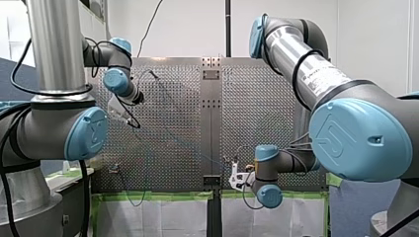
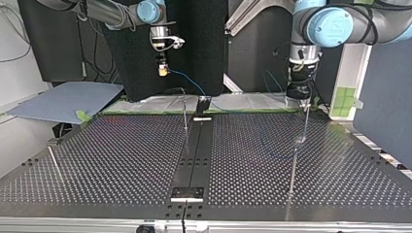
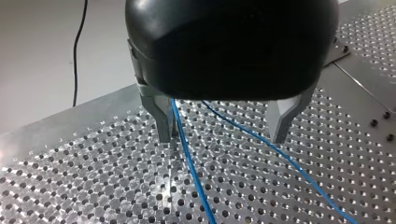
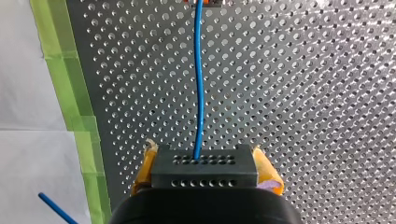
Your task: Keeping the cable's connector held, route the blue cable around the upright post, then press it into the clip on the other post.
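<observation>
**Routing the blue cable at the post, connector in hand**

Judging by the layout, the step in hand is the first one: taking the blue cable [image 4: 200, 84] round the upright post [image 2: 304, 121]. The press into the clip is not yet done. I cannot pick out the clip with any certainty in these views.

My right gripper [image 4: 205, 166] is closed on the connector [image 4: 203, 158], a dark block clamped between its yellow pads [image 4: 267, 171]. The cable leaves the block's front face midway between the fingers. It runs straight ahead of them, above the perforated table [image 3: 70, 186].

My left gripper [image 3: 222, 133] stands open, its metal fingers [image 3: 161, 119] spread wide and holding nothing. Two strands of the cable pass between them. One lies just beside one finger, perhaps touching it, and the other crosses the gap nearer the middle. Both run on ahead of the fingertips over the table. In the top view this gripper hangs right above the post.

The next move, as I judge it, needs my left gripper to guide or close on a strand. It must then draw the cable snug against the post without pulling the connector from my right gripper. The cable looks thin and springy, so it could slip off the post.
</observation>
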`<control>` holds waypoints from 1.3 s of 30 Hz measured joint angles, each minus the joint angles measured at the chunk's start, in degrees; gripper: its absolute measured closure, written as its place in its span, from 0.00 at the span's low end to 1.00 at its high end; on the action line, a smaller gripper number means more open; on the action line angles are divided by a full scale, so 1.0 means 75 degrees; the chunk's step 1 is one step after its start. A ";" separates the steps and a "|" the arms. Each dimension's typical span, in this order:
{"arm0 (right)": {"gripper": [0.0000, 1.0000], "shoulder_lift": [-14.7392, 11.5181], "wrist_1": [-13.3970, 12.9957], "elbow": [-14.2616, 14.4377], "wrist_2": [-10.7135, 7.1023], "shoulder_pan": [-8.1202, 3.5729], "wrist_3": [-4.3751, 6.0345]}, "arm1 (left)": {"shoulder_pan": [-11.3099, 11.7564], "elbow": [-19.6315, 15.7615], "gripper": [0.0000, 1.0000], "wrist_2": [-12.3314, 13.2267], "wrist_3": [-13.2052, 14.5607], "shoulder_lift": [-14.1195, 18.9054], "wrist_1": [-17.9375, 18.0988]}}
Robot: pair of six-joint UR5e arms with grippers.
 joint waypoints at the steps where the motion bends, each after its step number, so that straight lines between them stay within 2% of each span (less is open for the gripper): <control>1: 1.00 0.0000 -0.0001 0.0000 0.0000 -0.0001 0.0007 | -0.0008 0.0000 0.00 -0.0011 0.0039 0.0032 -0.0046; 8: 1.00 0.0000 -0.0005 0.0000 -0.0011 0.0000 0.0017 | -0.0039 -0.0002 0.00 -0.0284 0.0293 0.0481 -0.0363; 13: 1.00 -0.0001 -0.0008 -0.0001 -0.0012 0.0000 0.0018 | -0.0039 -0.0001 0.00 -0.0230 0.0337 0.0816 -0.0518; 17: 1.00 0.0000 -0.0014 -0.0001 -0.0017 0.0000 0.0023 | -0.0057 -0.0003 0.00 -0.0179 0.0541 0.1028 -0.0750; 21: 1.00 0.0000 -0.0013 -0.0001 -0.0022 0.0000 0.0028 | -0.0081 -0.0003 0.00 -0.0033 0.0832 0.1161 -0.0991; 29: 1.00 0.0001 -0.0021 -0.0001 -0.0041 0.0000 0.0040 | -0.0079 0.0042 0.00 0.0251 0.1352 0.1614 -0.1158; 33: 1.00 0.0000 -0.0026 -0.0001 -0.0053 0.0000 0.0041 | -0.0044 0.0237 0.00 0.0477 0.1610 0.1792 -0.1350; 39: 1.00 0.0001 -0.0032 0.0000 -0.0074 -0.0008 0.0041 | -0.0022 0.0710 0.00 0.0776 0.2095 0.1823 -0.1664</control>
